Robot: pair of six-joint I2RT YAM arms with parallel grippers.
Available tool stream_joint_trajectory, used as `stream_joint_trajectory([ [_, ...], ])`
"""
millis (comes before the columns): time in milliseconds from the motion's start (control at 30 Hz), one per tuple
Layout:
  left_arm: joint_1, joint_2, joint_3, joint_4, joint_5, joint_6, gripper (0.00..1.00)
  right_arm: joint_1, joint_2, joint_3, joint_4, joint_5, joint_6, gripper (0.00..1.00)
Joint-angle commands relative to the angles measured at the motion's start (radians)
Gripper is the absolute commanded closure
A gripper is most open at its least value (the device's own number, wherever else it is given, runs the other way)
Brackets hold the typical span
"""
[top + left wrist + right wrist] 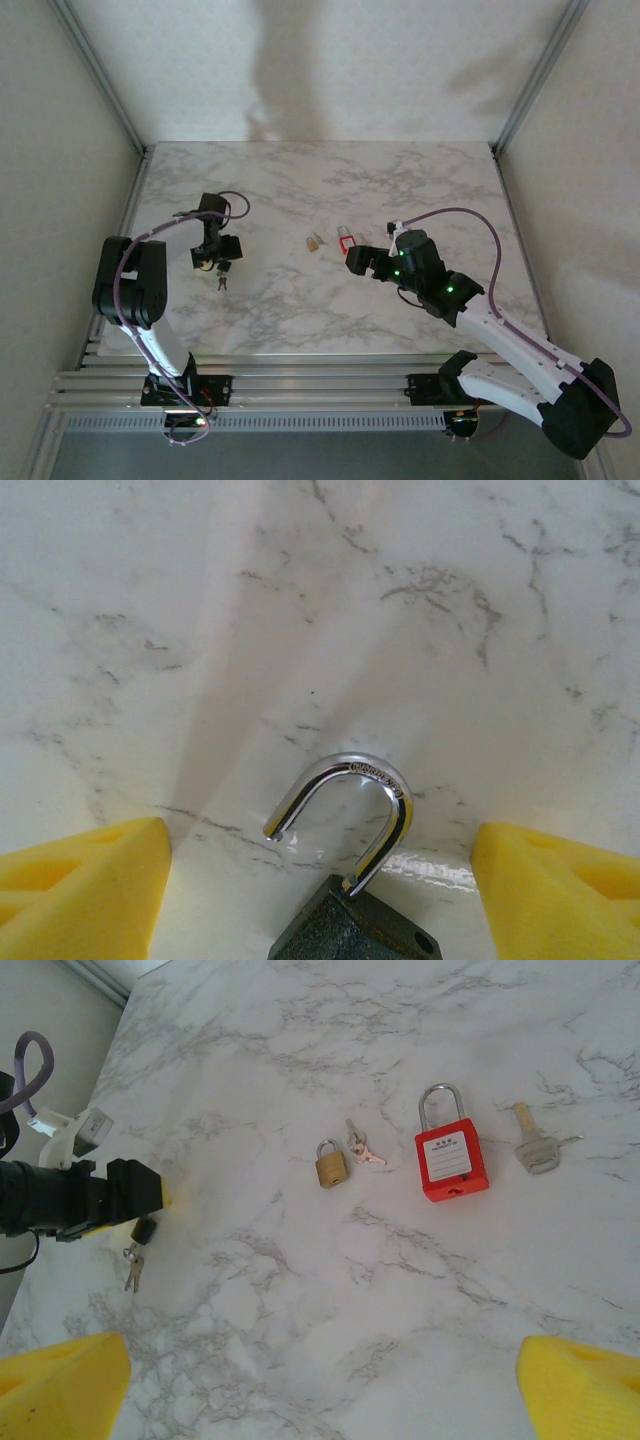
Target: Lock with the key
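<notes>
Marble table (pixel 300 600) open beyond padlock (pixel 350 925)

— What sort of place is this?

— A robotics lab, a test cell by the look of it. A white marble-patterned desk (pixel 300 320) sits boxed in by plain white wall panels (pixel 330 60) held in bare aluminium corner posts (pixel 100 75).

— Not a workshop?

— Hardly. Two black-and-white robot arms, the left arm (pixel 130 285) and the right arm (pixel 500 340), are bolted to slotted aluminium rails (pixel 320 385) at the near edge, with purple cables (pixel 480 215) looping off them. A red plastic padlock (pixel 452 1160) and a small brass padlock (pixel 331 1165) lie apart on the desk.
</notes>
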Motion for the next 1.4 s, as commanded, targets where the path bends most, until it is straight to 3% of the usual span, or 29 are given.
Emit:
stream_joint_trajectory([
  [0, -0.002, 0.026, 0.015, 0.020, 0.022, -0.006, 0.22, -0.007, -0.002, -0.015, 0.014, 0.022, -0.009, 0.01],
  [500, -0.077, -0.026, -0.045, 0.003, 0.002, 0.018, 0.24, -0.005, -0.016, -0.017, 0.005, 0.035, -0.016, 0.01],
  [1367, -0.125, -0.064, -0.087, 0.000, 0.036, 0.017, 0.39, -0.006, -0.027, -0.016, -0.001, 0.043, -0.016, 0.01],
])
